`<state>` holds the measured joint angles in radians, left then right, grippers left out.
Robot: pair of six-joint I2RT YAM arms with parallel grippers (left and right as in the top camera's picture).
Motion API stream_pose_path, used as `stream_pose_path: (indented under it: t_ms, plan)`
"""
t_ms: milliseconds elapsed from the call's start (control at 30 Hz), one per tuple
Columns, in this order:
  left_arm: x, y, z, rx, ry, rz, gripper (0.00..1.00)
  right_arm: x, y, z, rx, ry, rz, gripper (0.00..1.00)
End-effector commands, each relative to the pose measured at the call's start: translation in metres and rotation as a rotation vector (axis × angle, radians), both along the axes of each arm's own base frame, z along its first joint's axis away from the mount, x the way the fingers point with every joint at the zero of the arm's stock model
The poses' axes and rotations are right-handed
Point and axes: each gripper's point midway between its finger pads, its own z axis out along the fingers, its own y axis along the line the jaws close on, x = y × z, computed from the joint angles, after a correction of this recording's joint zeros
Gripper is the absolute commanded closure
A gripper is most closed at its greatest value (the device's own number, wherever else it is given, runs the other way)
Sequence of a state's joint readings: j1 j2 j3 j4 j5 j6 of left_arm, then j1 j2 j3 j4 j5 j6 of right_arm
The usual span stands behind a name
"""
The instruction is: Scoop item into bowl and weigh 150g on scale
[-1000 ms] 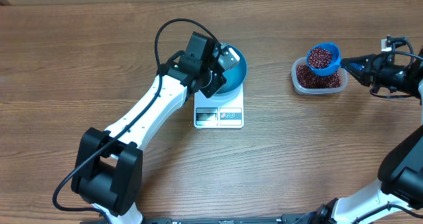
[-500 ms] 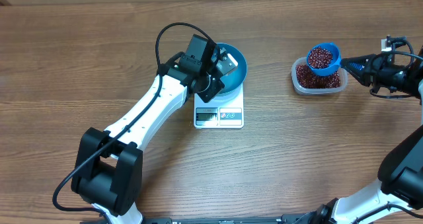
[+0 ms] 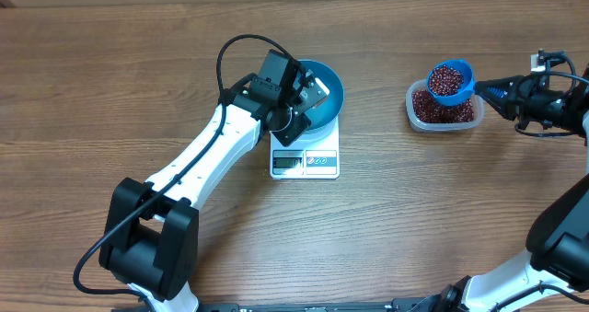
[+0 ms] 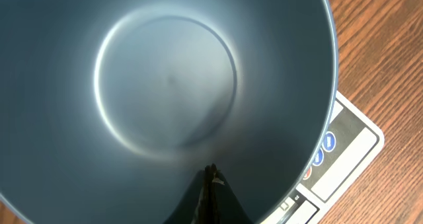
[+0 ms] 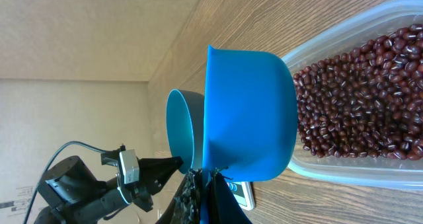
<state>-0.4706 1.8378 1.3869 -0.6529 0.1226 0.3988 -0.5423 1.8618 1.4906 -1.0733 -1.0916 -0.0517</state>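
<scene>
Teal bowl (image 3: 333,91): empty, upright on white scale (image 3: 308,162). Red-brown beans (image 3: 433,108): in clear plastic tub and blue scoop, well apart from both.

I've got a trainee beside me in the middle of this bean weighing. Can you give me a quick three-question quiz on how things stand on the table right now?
1. True or false: the round teal-blue bowl already has small red-brown beans in it.
2. What is the right gripper shut on? A) the rim of the clear plastic tub; B) the handle of the small blue scoop, which is heaped with beans; C) nothing.
3. What does the bowl stand on?

Key: 1. False; the bowl is empty. 2. B. 3. The flat white square digital scale.
</scene>
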Motion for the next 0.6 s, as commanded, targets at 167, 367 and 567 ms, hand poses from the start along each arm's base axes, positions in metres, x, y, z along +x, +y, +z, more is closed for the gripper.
stream_pose_path:
  t_ms: [167,367,567]
  plan:
    - [-0.0013,-0.0002,0.0009,0.002,0.017,0.008,0.96,0.0005,0.0021,0.0009,0.023,-0.007,0.004,0.96]
    - [-0.0039,0.001,-0.0005,0.007,0.029,0.008,0.96,0.0005,0.002,0.0009,0.024,-0.007,0.004,0.96]
    - [-0.0069,0.0026,-0.0021,0.014,0.042,0.008,0.96,0.0005,0.0021,0.0009,0.024,-0.007,0.004,0.96]
